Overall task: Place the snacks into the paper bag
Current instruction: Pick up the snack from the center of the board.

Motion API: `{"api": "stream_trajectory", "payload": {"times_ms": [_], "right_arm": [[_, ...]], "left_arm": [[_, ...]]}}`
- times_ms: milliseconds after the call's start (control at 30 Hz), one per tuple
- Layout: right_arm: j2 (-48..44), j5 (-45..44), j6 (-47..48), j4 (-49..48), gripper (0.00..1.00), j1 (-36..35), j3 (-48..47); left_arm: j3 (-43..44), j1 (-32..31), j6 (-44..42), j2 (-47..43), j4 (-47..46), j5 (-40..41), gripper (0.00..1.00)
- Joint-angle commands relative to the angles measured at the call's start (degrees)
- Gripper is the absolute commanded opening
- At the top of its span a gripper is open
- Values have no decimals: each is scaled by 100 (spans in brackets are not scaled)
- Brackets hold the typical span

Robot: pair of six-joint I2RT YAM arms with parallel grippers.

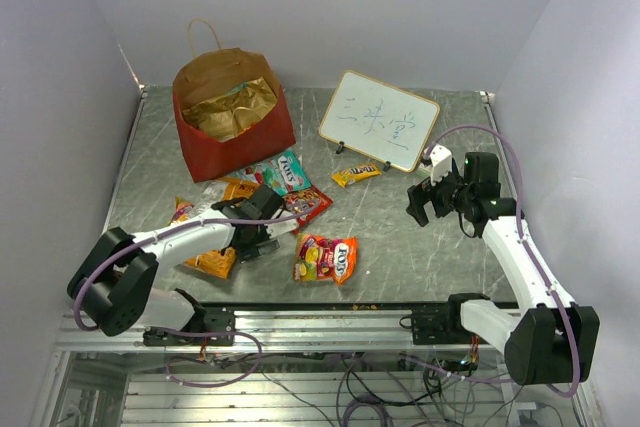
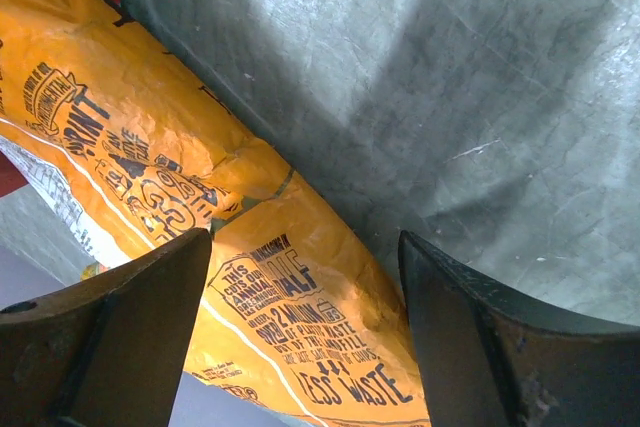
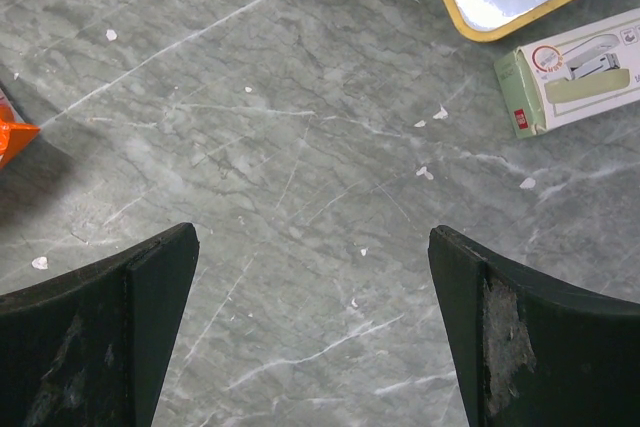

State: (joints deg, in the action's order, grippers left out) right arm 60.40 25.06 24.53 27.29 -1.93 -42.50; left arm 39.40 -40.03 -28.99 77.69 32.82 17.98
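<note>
While the right claw (image 3: 312,235) stands apart, the left claw (image 2: 305,239) gapes over an orange chip bag (image 2: 150,157).

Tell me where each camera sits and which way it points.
Top external: above and behind the robot, looking down on the table; left arm and right arm show whole, plus paper bag and whiteboard.
Left wrist: looks down past the open left gripper onto an orange chip bag.
Right wrist: looks down past the open right gripper at the tabletop and a small white box.
Shared: the whiteboard's corner also shows in the right wrist view.
</note>
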Motion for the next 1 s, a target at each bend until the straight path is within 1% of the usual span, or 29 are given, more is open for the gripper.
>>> {"api": "stream_trajectory", "payload": {"times_ms": [0, 167, 267, 400, 533, 733, 767, 967], "right_arm": [[48, 77, 71, -42, 100, 37, 45], [52, 87, 70, -42, 99, 35, 41], [66, 95, 69, -48, 99, 35, 45], [77, 96, 69, -36, 99, 36, 32], [95, 96, 70, -48, 99, 36, 34], [90, 65, 70, -48, 99, 35, 32], [86, 61, 70, -48, 99, 35, 31], [90, 48, 69, -45, 99, 35, 36]], "left_arm": [[-108, -54, -89, 35, -214, 216, 83], [-204, -55, -121, 68, -319, 327, 74], [-201, -51, -163, 59, -288, 405, 65], [-79, -57, -162, 6, -39, 313, 50], [181, -51, -164, -57, 506, 24, 31], [566, -55, -386, -298, 1405, -248, 8], [635, -56, -439, -366, 1536, -285, 7], [1107, -54, -761, -881, 2310, -402, 7]]}}
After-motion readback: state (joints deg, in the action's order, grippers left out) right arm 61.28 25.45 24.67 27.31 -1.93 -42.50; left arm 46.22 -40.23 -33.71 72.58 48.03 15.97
